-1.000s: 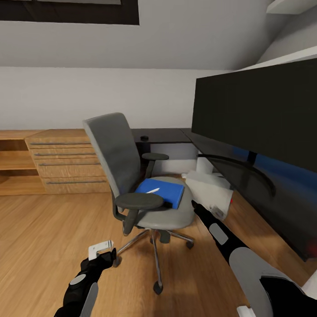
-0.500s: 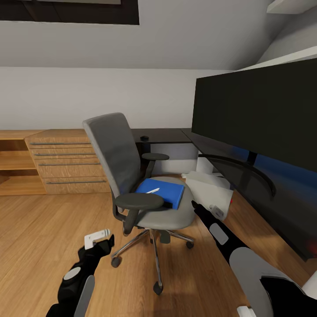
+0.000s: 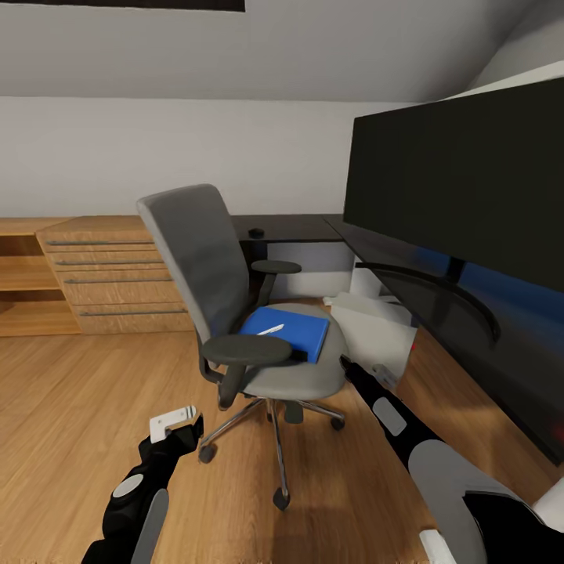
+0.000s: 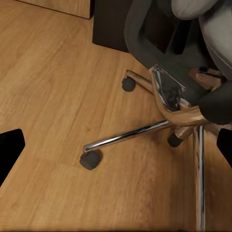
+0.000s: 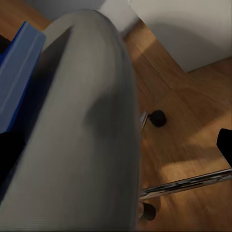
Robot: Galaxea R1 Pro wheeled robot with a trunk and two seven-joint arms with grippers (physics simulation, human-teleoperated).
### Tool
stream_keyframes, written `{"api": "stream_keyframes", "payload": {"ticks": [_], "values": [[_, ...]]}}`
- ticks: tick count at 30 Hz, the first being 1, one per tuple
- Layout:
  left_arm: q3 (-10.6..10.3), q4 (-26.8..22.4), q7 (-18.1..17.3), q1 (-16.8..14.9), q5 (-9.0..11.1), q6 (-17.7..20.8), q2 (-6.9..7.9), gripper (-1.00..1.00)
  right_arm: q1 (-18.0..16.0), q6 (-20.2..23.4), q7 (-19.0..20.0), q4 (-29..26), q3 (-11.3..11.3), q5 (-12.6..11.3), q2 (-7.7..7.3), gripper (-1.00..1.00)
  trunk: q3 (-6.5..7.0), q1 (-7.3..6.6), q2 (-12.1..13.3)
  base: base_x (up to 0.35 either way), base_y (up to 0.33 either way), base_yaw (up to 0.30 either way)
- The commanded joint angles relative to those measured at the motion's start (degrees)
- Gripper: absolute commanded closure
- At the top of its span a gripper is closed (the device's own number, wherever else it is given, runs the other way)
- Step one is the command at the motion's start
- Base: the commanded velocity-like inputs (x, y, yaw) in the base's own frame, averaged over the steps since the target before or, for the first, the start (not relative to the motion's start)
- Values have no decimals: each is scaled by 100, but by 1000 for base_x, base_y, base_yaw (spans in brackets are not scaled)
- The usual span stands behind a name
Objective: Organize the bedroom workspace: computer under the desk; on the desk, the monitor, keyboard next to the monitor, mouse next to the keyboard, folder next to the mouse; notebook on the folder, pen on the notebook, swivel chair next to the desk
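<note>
Nearest the robot, the left gripper (image 3: 176, 421) hangs low over the wooden floor (image 3: 70, 423) beside the chrome star base, its fingers parted and holding nothing; the left wrist view looks between them at bare floor and a caster. A little farther on, the right gripper (image 3: 350, 368) reaches to the front edge of the swivel chair (image 3: 235, 305), just beside the seat cushion; its dark fingertips sit at opposite edges of the right wrist view, so it looks released and empty. The folder (image 3: 286, 332) lies flat on the chair seat, toward its rear left part, with a small pale pen-like object (image 3: 272, 330) resting on top; I cannot tell whether a notebook lies with them. From the right fingers the folder sits slightly beyond and to the left, close but not touching. The step in hand seems to be taking the folder off the seat: the right arm should rise over the cushion rim, come down on the folder's near edge, and pinch it level so the loose object does not roll off. Beyond the chair a white-grey computer (image 3: 374, 335) stands on the floor under the table (image 3: 407, 270), and the monitor (image 3: 462, 180) stands along the table's right run
</note>
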Motion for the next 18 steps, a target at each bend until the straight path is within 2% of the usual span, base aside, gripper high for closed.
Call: {"api": "stream_keyframes", "payload": {"ticks": [1, 5, 13, 18], "values": [[0, -6, 37, -3, 59, 21, -2, -100, -5, -5, 69, 10, -44, -28, 5, -100, -28, 1, -4, 0, 0, 0], [-13, 0, 37, -3, 53, 21, -2, -100, -5, -5, 146, 11, -44, -32, 5, -100, -117, 11, -10, 0, 0, 0], [-16, 60, 30, -3, 46, 22, 12, -100, -5, -4, 158, 12, -44, -33, 5, -100, -117, 11, -10, 5, 0, 0], [-15, 112, 27, -3, 37, 14, 22, -100, -5, -5, 158, 12, -44, -33, 5, -100, -117, 11, -10, 190, 0, 0]]}}
